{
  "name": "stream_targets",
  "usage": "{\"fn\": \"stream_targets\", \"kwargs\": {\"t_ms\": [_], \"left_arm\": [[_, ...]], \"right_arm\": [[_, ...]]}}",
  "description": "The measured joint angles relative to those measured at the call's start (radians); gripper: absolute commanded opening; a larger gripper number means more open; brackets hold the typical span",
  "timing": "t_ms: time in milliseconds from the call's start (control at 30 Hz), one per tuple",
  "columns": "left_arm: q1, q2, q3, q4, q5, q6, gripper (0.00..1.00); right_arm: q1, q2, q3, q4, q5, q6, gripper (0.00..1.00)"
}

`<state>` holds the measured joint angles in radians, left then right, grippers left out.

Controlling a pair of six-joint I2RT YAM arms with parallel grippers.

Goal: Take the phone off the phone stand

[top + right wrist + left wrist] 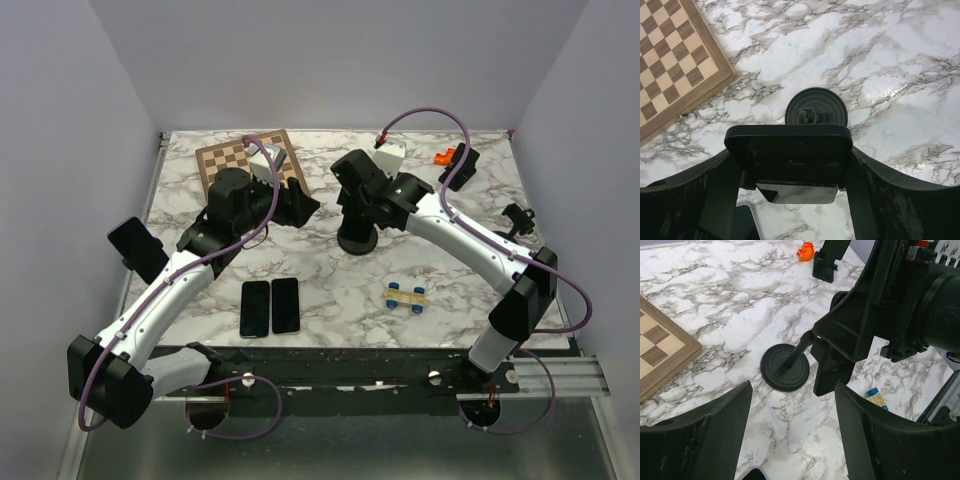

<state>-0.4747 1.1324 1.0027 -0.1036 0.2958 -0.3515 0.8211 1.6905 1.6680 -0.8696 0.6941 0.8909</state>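
Observation:
The black phone sits at the top of the phone stand, above its round black base. My right gripper is shut on the phone, one finger on each side edge. In the top view the right gripper hangs over the stand's base. My left gripper is open and empty, high over the marble just left of the stand. Its view shows the base, the slanted stem and the phone in the right gripper's fingers. In the top view the left gripper is beside the stand.
Two black phones lie flat near the front. A chessboard lies at the back left. A second stand with a phone is at the left edge. A blue and yellow toy, an orange piece and a black holder are on the right.

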Motion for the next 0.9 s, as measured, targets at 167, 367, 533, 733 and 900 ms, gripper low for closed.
{"fn": "stream_targets", "kwargs": {"t_ms": [167,367,533,733,900], "left_arm": [[0.004,0.0,0.0,0.0,0.001,-0.002,0.78],[0.005,0.028,0.012,0.016,0.089,-0.01,0.63],[0.005,0.117,0.042,0.039,0.204,-0.024,0.61],[0.008,0.212,0.046,0.072,0.302,-0.049,0.59],[0.008,0.251,0.02,0.159,0.328,-0.055,0.51]], "right_arm": [[0.0,-0.003,-0.014,0.029,-0.001,-0.036,0.24],[-0.01,-0.054,-0.099,0.172,-0.111,-0.254,0.01],[-0.029,-0.06,-0.112,0.24,-0.244,-0.415,0.01],[-0.073,-0.088,-0.142,0.271,-0.409,-0.476,0.01],[-0.116,-0.103,-0.164,0.297,-0.527,-0.482,0.01]]}}
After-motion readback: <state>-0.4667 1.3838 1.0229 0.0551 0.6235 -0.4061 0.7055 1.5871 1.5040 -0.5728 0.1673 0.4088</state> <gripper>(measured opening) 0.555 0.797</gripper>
